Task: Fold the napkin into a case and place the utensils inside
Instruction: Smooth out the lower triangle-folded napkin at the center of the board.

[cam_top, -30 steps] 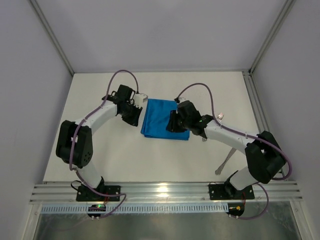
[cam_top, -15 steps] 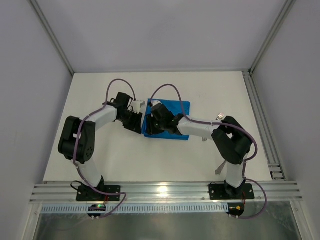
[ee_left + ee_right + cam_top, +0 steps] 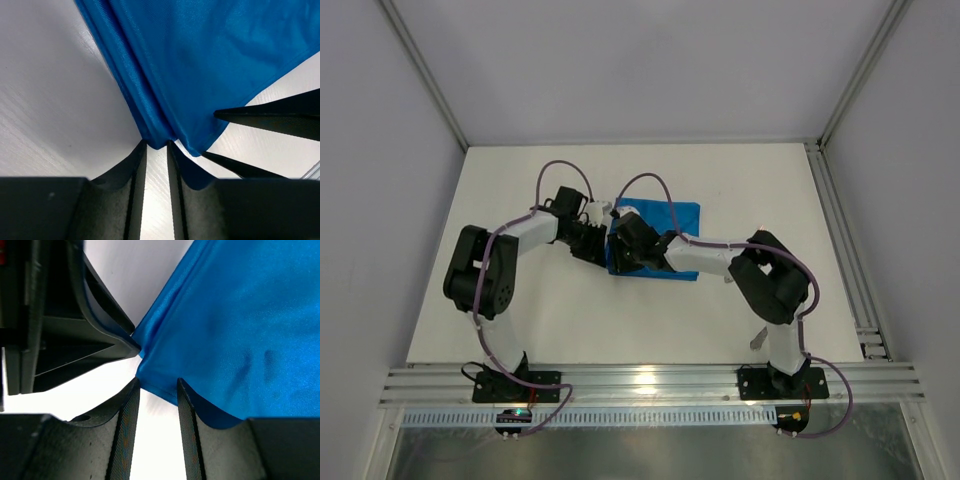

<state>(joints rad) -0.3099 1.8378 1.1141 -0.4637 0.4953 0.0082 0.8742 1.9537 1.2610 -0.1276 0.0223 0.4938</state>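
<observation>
**Item:** napkin, bright blue, plain, laid folded in layers at the middle of the worktop.

**Handling (judged):** light, limp and sheeny, so likely slippery. The layers may slide apart, so the folded edge or a corner is best pinched through every layer, close to the surface.

**Left jaws:** narrowly parted, with the napkin's folded corner seen between them. The tips are set at the near left corner of the fold.

**Right jaws:** somewhat wider, with the hem at their mouth; no clamping is seen.

**Utensils****:** only one slim silver end is glimpsed, well right of the cloth, beside the right arm.

**Brands, labels, writing:** none legible.
</observation>
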